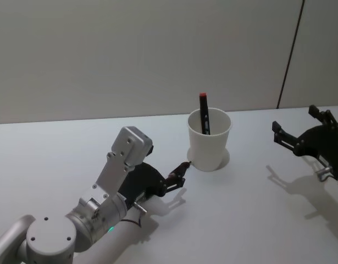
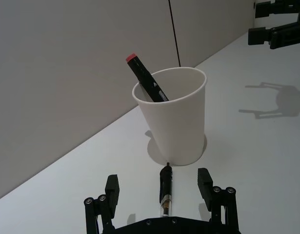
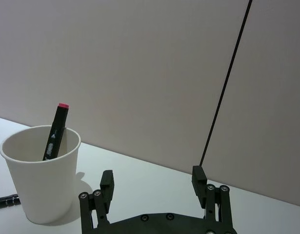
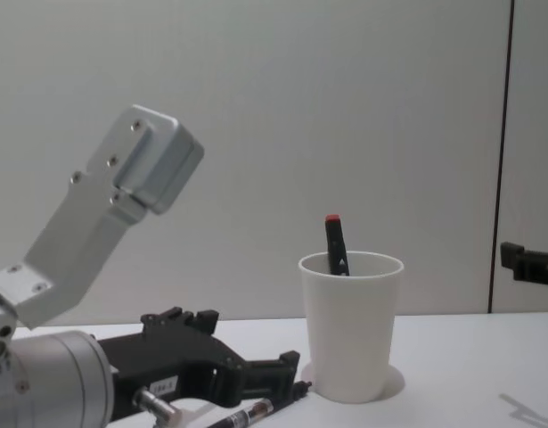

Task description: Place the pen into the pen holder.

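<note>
Down low on the tabletop [image 1: 59, 154], the left tool [image 2: 158, 178] sits with its two fingers spread wide. They straddle the pen [image 2: 165, 192] without touching it, so it grips nothing. The pen lies flat, and its tip points at the foot of the paper cup [image 2: 176, 126] and stops just short of it. A black marker [image 2: 145, 80] with a red cap already leans inside the cup and sticks out above the rim. The right tool [image 1: 297, 124] hangs open and empty, well apart on the far side of the cup.

Several things could go wrong from here. The pen is thin and lies flat, so fingers closing off-centre could roll it or nudge it forward into the cup. The cup looks light enough to slide or tip. Fingers set too low could scrape the tabletop and miss the pen. Once the pen is lifted, it must be turned upright, and the leaning marker takes up part of the cup's mouth, so the pen could catch on the marker or on the rim.

The left wrist view shows the gap on each side of the pen, which the head view mostly hides under the tool. The chest view shows the pen lying flat below the fingers. The right wrist view shows the right tool's fingers apart, with nothing between them.
</note>
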Controlling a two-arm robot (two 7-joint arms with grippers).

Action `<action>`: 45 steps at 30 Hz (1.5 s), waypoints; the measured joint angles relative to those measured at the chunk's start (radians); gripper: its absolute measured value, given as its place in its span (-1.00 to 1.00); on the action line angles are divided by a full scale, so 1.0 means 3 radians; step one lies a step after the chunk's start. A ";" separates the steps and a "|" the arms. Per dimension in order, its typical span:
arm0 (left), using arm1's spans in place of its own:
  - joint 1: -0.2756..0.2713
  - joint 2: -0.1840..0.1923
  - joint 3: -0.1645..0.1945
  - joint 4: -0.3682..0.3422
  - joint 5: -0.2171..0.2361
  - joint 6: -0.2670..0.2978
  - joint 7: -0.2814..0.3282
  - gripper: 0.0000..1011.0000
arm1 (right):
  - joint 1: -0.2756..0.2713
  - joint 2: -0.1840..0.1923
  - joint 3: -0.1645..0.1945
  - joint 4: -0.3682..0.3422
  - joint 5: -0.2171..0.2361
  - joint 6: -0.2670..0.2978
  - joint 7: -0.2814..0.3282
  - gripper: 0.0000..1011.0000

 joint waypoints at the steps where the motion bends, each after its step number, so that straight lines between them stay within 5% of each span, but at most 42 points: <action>1: 0.0002 0.0000 0.0001 -0.0001 -0.0001 0.0005 -0.0005 0.98 | -0.0001 0.0001 0.0001 -0.0003 0.0001 -0.0001 -0.0001 0.98; 13: 0.0057 -0.0003 0.0031 0.0012 0.0009 0.0041 -0.0037 0.98 | -0.0020 0.0010 0.0017 -0.0052 0.0015 -0.0007 -0.0009 0.98; 29: 0.0141 -0.0065 0.0050 0.0131 -0.0072 -0.0070 0.0245 0.98 | -0.0028 0.0015 0.0023 -0.0070 0.0020 -0.0010 -0.0013 0.99; 45: 0.0198 -0.0059 0.0031 0.0183 -0.0159 -0.0075 0.0286 0.98 | -0.0031 0.0015 0.0024 -0.0077 0.0022 -0.0010 -0.0013 0.98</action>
